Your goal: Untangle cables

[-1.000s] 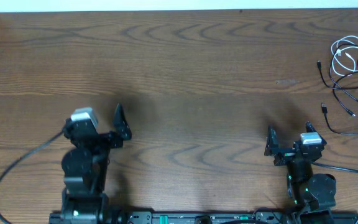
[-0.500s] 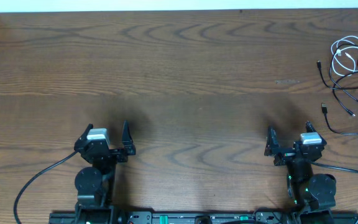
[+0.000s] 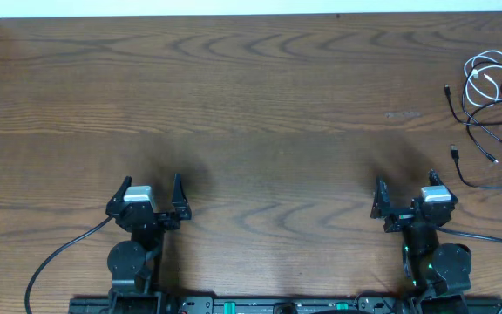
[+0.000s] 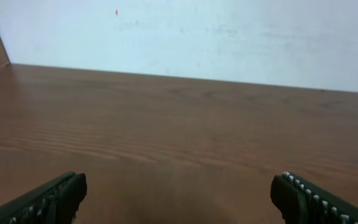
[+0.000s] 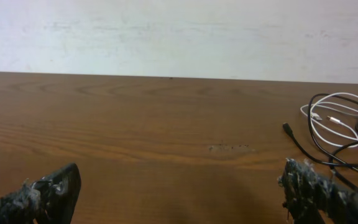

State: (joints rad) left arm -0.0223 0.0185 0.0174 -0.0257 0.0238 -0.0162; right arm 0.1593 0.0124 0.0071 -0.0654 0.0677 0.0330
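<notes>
A white cable [image 3: 488, 77] lies coiled at the far right of the table, with a black cable [image 3: 482, 131] looped through and below it. Both show in the right wrist view, the white cable [image 5: 328, 118] coiled at the right and the black cable [image 5: 303, 147] trailing from it. My left gripper [image 3: 151, 193] is open and empty near the front left, far from the cables; the left wrist view shows its fingers [image 4: 48, 199] wide apart over bare wood. My right gripper [image 3: 404, 193] is open and empty at the front right, short of the cables.
The wooden table [image 3: 260, 105] runs to a pale wall at the back. Thick black arm wires [image 3: 59, 257] curve beside each arm base at the front edge.
My left arm has drawn back toward the front edge and kept its gripper facing forward, jaws open. The right arm and the cables have not moved.
</notes>
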